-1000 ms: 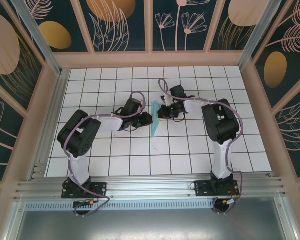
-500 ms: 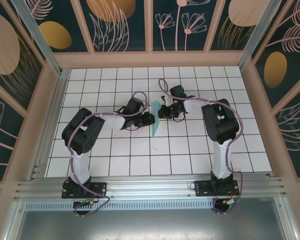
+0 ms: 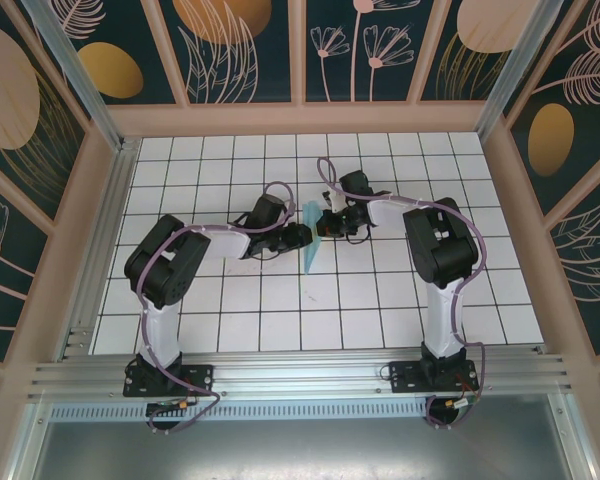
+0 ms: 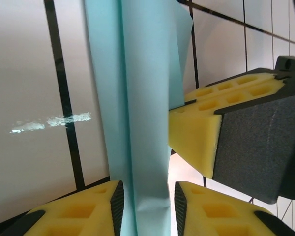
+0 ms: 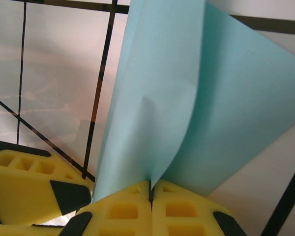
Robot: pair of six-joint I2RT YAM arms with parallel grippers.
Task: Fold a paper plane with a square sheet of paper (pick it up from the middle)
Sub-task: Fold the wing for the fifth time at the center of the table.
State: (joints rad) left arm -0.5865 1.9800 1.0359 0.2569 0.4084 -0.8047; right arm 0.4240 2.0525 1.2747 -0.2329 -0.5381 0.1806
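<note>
left pincer has just loosened, jaws now apart around the plane at mid table. right pincer stays pinched on it. crease looks pressed; left is probably letting go.

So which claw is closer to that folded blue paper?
Right. The right gripper is shut on the blue paper, pinching it. The left gripper straddles it, with its jaws slightly apart on either side.
</note>
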